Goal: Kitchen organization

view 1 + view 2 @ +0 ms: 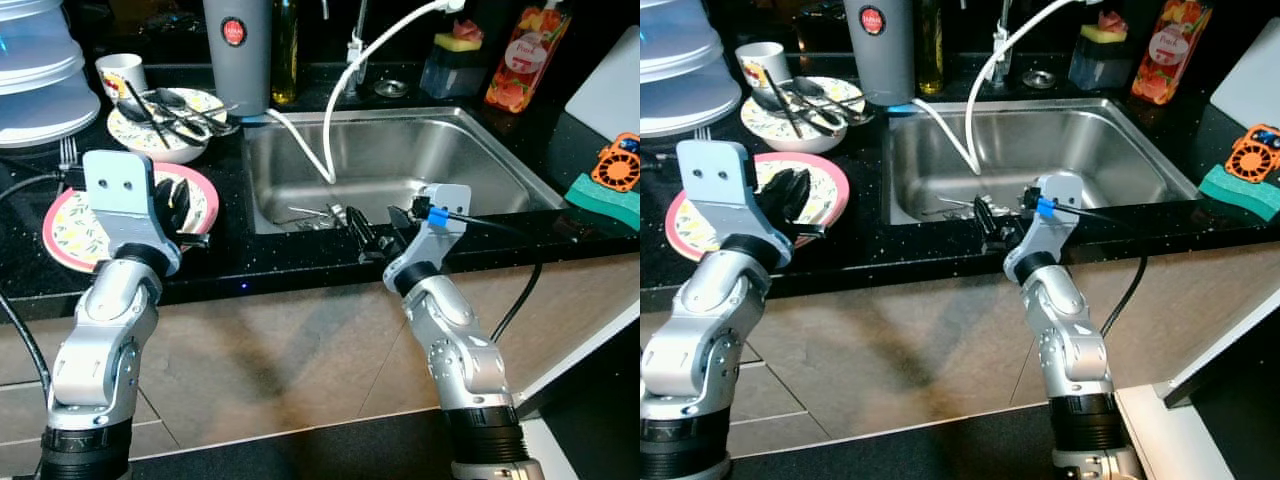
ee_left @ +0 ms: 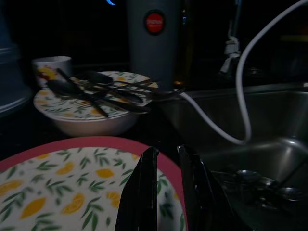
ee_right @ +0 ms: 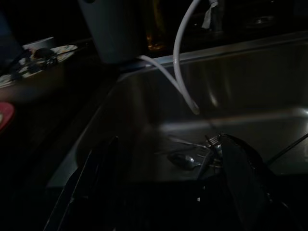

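One steel sink point(image 1: 470, 160), rectangular, shiny; a few pieces of metal cutlery point(image 1: 318, 213) lie at its 7 o'clock corner. My right gripper point(image 1: 378, 232) sits at that front rim, fingers spread wide. One round plate point(image 1: 62, 235), red-rimmed with lemon print, lies at 9 o'clock; my left gripper point(image 2: 168, 187) hovers over it, fingers nearly together, holding nothing. One patterned bowl point(image 1: 165, 135) of dark utensils and one cup point(image 1: 120, 70) sit at 11 o'clock.

A black speckled stone countertop point(image 1: 300, 262) runs across the scene, with a stainless-steel sink basin point(image 1: 400, 160) recessed into it. Beige flat-fronted cabinet panels point(image 1: 300, 360) sit below the counter edge. The rear of the counter lies in deep shadow; light falls on the front.
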